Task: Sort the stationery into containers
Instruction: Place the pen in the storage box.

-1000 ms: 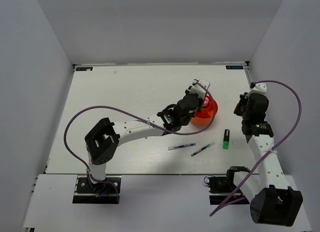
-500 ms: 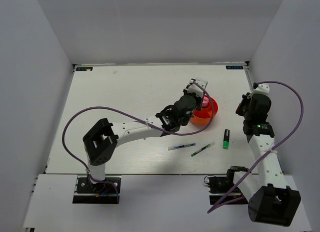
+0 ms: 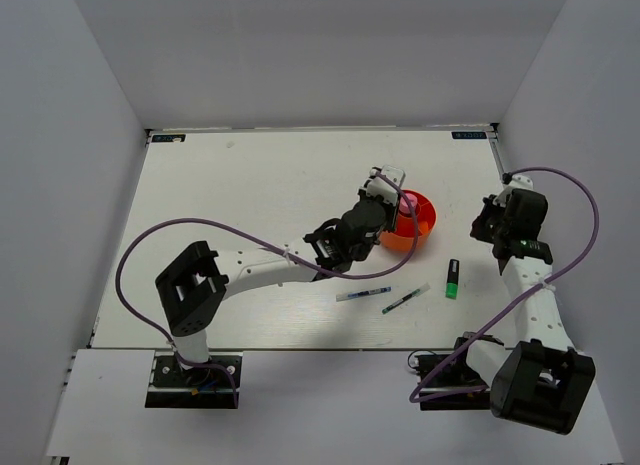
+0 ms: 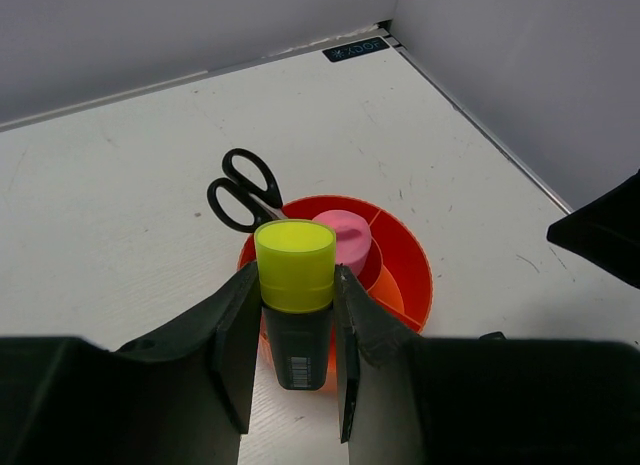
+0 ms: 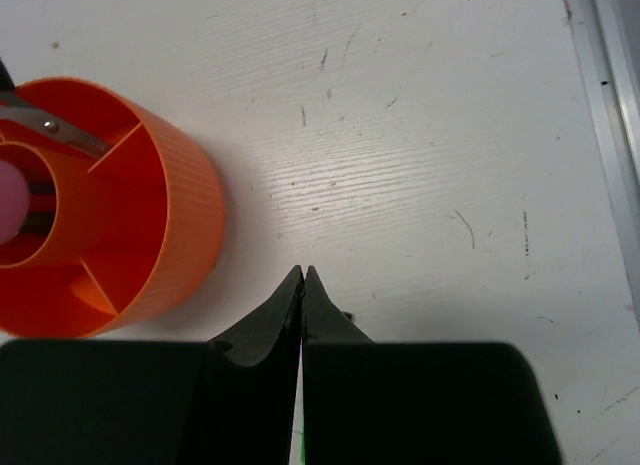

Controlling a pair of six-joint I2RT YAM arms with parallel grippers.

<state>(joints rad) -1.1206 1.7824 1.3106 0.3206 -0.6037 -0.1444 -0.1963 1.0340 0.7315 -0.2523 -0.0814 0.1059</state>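
My left gripper [image 4: 292,330] is shut on a yellow highlighter [image 4: 294,285] and holds it upright above the left rim of the orange-red cup [image 4: 408,275]. The cup [image 3: 422,225] holds black-handled scissors [image 4: 240,188] and a pink-capped glue tube [image 4: 345,241]. My right gripper [image 5: 302,275] is shut and empty, hovering to the right of the cup [image 5: 150,225]. A green highlighter [image 3: 453,278], a blue-white pen [image 3: 363,294] and a green pen [image 3: 405,299] lie on the table in front of the cup.
The table's right edge rail [image 5: 610,135] runs close to my right gripper. White walls enclose the table at the back and both sides. The left arm [image 3: 270,265] stretches diagonally across the table's middle.
My left gripper has drawn back a little to the left and nearer, staying above the cup's left rim, still holding the yellow highlighter. The right gripper moved slightly down.
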